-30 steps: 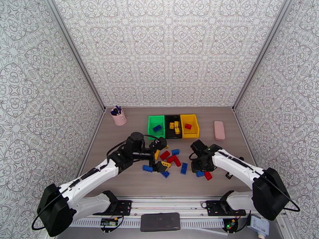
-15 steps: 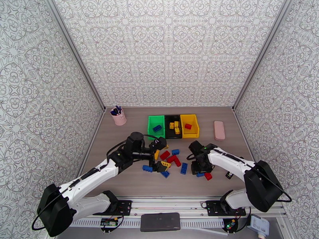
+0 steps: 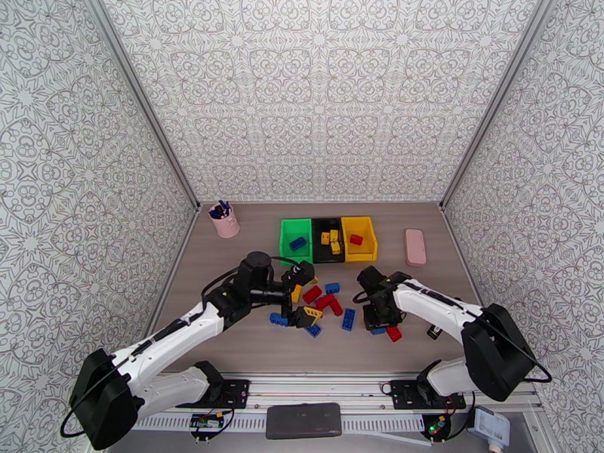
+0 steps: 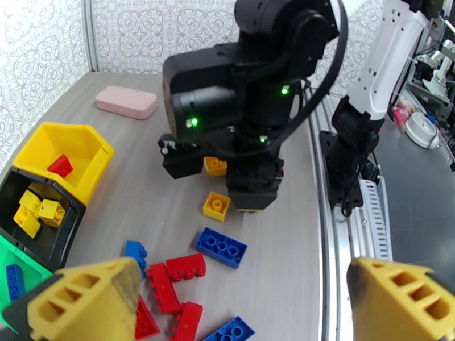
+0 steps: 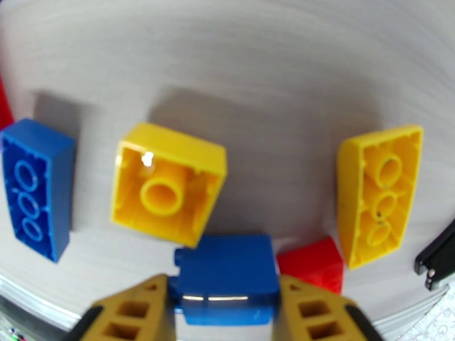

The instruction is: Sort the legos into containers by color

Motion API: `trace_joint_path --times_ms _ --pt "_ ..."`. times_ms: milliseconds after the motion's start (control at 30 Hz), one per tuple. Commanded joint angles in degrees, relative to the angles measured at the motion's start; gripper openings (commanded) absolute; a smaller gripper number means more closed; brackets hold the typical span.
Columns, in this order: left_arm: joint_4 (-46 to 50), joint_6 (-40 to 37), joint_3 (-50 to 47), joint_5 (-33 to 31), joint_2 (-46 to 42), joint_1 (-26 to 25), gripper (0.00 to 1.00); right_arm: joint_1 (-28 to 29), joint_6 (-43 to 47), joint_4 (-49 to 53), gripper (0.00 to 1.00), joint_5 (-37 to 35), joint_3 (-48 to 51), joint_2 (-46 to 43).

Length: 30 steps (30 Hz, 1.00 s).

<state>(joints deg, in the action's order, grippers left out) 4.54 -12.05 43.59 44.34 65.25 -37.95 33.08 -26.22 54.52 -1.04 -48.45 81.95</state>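
- Sorting is barely under way: the green bin (image 3: 285,251) holds one blue piece, the black bin (image 3: 328,258) a few yellow, the yellow bin (image 3: 370,247) one red.
- Most bricks (image 3: 321,302) lie loose on the table (image 3: 226,296), at 6 o'clock from the bins.
- The left gripper (image 4: 242,296) hangs spread wide and empty over that pile.
- The right gripper (image 5: 224,308), at 3 o'clock from the pile, has its fingers (image 5: 136,311) pressed on both sides of a blue brick (image 5: 224,279) resting on the table.

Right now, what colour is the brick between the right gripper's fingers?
The brick is blue; right wrist view.
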Motion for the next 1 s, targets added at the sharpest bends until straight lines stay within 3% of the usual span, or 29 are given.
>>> trace_joint_path --times_ms 0,167,367,600,967 --pt "0.0 0.6 -0.8 0.2 -1.6 0.8 1.0 0.4 0.2 -2.1 0.34 -0.3 -4.5 -3.2" --pt "-2.7 3.9 -3.1 -3.0 -3.3 1.6 1.0 0.2 2.2 -7.6 0.34 -3.0 -11.5 -2.2" --pt "-4.3 8.9 -5.5 -6.4 -6.8 3.4 1.0 0.1 5.2 -15.9 0.34 -1.4 -23.1 5.8" --pt "-5.2 12.9 -9.4 -12.5 -12.5 5.2 1.0 0.3 10.5 -24.4 0.35 7.1 -39.0 20.0" --pt "-4.0 17.0 -13.1 -21.0 -19.0 6.6 1.0 1.6 15.4 -25.2 0.35 6.4 -64.9 43.5"
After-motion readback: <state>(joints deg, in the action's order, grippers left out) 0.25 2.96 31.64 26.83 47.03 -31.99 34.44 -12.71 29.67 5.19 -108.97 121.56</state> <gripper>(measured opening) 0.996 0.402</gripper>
